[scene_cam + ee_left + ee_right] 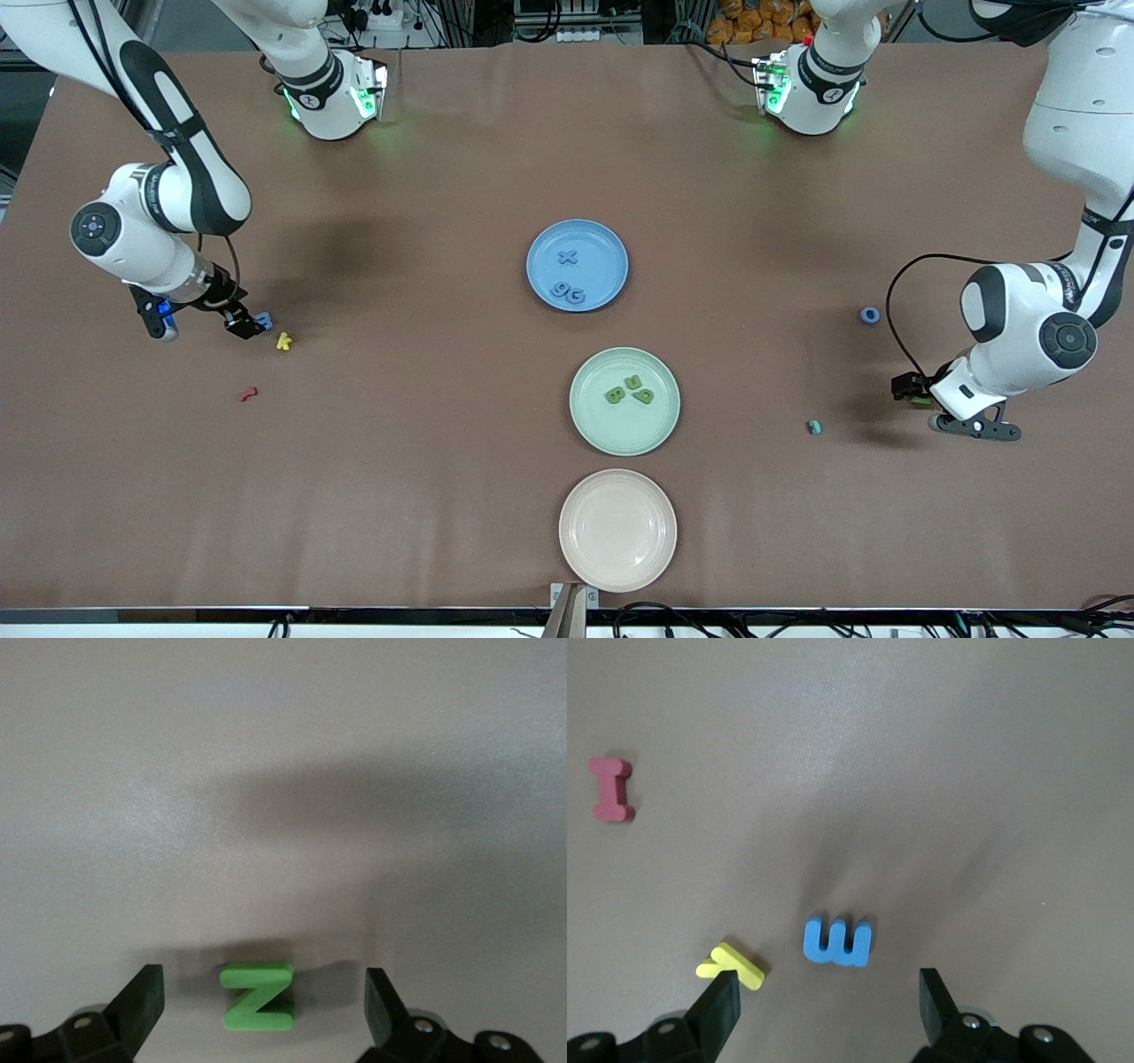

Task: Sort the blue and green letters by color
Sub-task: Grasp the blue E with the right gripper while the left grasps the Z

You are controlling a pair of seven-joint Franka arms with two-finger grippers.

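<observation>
A blue plate (611,244) holds blue letters x (567,258), 9 and G. A green plate (589,425) holds three olive-green letters, among them B (613,394) and u (634,382). My right gripper (244,324) is open and low over the table, right by a blue m (264,321). In the right wrist view the m (837,942) lies just ahead of the open gripper (828,1010). My left gripper (910,388) is open and low at the left arm's end of the table. A green N (257,996) lies between its fingers (142,1001). A blue o (870,315) lies on the table near it.
A yellow k (283,341) lies beside the m, touching one right finger (719,1008) in the wrist view. A red squiggle (249,393) lies nearer the front camera. A tiny teal piece (813,427) lies near the left gripper. A white plate (617,530) stands nearest the front camera.
</observation>
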